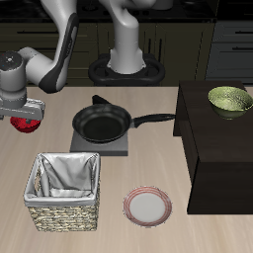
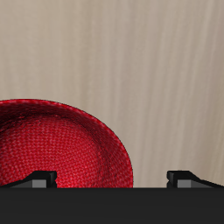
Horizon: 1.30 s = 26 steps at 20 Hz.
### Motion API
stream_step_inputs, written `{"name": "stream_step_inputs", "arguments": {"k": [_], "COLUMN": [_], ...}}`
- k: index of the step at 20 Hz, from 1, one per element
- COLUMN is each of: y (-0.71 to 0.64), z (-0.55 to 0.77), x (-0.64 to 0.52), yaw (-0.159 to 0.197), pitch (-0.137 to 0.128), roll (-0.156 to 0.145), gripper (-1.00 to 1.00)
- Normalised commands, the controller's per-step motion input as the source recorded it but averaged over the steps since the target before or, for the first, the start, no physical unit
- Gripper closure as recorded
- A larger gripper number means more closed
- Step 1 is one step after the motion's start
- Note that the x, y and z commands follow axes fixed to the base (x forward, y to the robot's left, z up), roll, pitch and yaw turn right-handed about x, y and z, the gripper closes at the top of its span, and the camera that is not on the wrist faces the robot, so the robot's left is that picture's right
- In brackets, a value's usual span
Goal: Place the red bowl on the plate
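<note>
The red bowl (image 1: pixel 22 125) sits on the table near its edge, far from the plate (image 1: pixel 147 206), which lies close to the table's front edge. My gripper (image 1: pixel 24 115) hangs directly above the bowl and hides only its back part. In the wrist view the bowl (image 2: pixel 61 144) is close below. My gripper (image 2: pixel 112 179) is open, with one fingertip (image 2: pixel 39 178) over the bowl's inside and the other (image 2: pixel 185 177) outside its rim. The gripper holds nothing.
A black frying pan (image 1: pixel 102 123) rests on a grey square burner (image 1: pixel 117 149) mid-table. A woven basket with a grey liner (image 1: pixel 65 190) stands between the bowl and the plate. A pale-green bowl (image 1: pixel 229 100) sits on a dark cabinet (image 1: pixel 219 148).
</note>
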Motion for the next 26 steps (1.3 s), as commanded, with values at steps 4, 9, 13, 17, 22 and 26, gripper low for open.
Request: {"name": "stream_step_inputs", "arguments": {"k": [4,9,13,17,22,26], "y": [0.01,0.01,0.01,0.0,0.01,0.09], "z": [-0.26,-0.16,0.07,0.09,0.13,0.33], "x": [-0.03,-0.02,-0.05,-0.02,0.06,0.06], "yaw": [-0.03,-0.017,-0.013,-0.008,-0.015,-0.014], "pitch": [0.049,0.027,-0.022,-0.008,-0.015,-0.069], "roll": [0.025,0.006,0.013,0.006,0.002,0.013], "gripper": [-1.0,1.0,1.0,1.0,1.0,1.0]}}
